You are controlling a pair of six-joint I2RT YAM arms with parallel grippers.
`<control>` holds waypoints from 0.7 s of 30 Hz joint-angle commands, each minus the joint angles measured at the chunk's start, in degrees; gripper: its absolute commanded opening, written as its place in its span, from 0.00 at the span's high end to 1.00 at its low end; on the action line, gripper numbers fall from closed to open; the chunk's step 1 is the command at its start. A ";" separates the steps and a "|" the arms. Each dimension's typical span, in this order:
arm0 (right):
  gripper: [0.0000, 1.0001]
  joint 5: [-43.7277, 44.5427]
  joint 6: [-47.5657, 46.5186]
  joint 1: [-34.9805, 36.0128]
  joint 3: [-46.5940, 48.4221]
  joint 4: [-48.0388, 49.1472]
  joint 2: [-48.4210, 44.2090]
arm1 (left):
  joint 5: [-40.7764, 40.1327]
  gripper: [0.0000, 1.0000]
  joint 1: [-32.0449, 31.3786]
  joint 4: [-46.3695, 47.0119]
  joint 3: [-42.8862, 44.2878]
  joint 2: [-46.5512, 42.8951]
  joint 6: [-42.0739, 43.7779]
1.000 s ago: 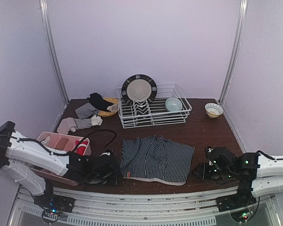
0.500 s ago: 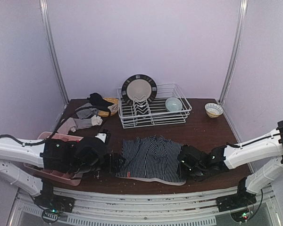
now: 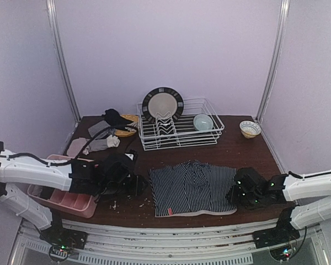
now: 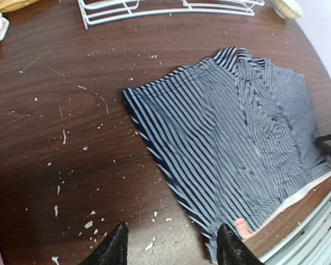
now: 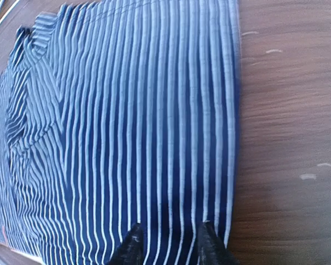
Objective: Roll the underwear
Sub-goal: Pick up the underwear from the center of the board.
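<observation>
One striped brief (image 3: 194, 187) lies flat in the lower centre of the top view, on the table (image 3: 243, 152); against half a second ago it sits further right and smoother. Its left edge is now apart from the left gripper (image 3: 137, 185), which met it then; the right gripper (image 3: 234, 194) has drawn back from over the cloth to its right edge. Left fingers (image 4: 113, 249) are spread wide over bare wood, nothing between them; right fingers (image 5: 133, 247) are parted over the cloth's edge strip, gripping nothing that shows.

Bare wood runs left of the brief and above it to the rack (image 3: 176, 142); the lower hem lies near the table's front edge.

The rack, upper centre, holds a plate (image 3: 163, 104) and a bowl (image 3: 203, 121); a pink tray (image 3: 60, 201) sits lower left beneath the left arm; a heap of cloths (image 3: 102, 132) is upper left; a small bowl (image 3: 250, 128) stands upper right.
</observation>
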 commanded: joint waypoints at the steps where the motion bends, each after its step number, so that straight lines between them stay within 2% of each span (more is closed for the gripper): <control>1: 0.60 -0.04 -1.78 -4.20 -1.08 -11.13 -7.15 | 4.55 0.50 1.58 4.01 4.22 6.07 3.87; 5: 0.53 1.06 -6.31 -3.50 5.37 -19.41 -10.14 | 3.77 0.51 1.73 3.28 5.49 7.60 3.87; 8: 0.51 5.13 -6.53 5.30 11.52 -19.94 -7.13 | 1.86 0.47 2.04 2.51 3.64 5.14 2.73; 12: 0.51 8.91 -6.94 16.64 23.81 -17.79 6.48 | 1.88 0.35 3.60 1.28 0.41 0.47 1.33; 15: 0.51 8.73 -8.35 22.82 33.18 -14.71 19.12 | 4.48 0.33 6.01 0.67 -0.76 -1.59 0.81; 19: 0.51 7.40 -10.15 27.50 45.33 -13.39 34.06 | 12.02 0.33 10.28 2.22 -1.39 -0.98 0.10; 21: 0.51 7.13 -11.18 29.18 50.82 -14.06 40.40 | 13.14 0.34 11.21 2.13 -1.58 -0.95 -0.41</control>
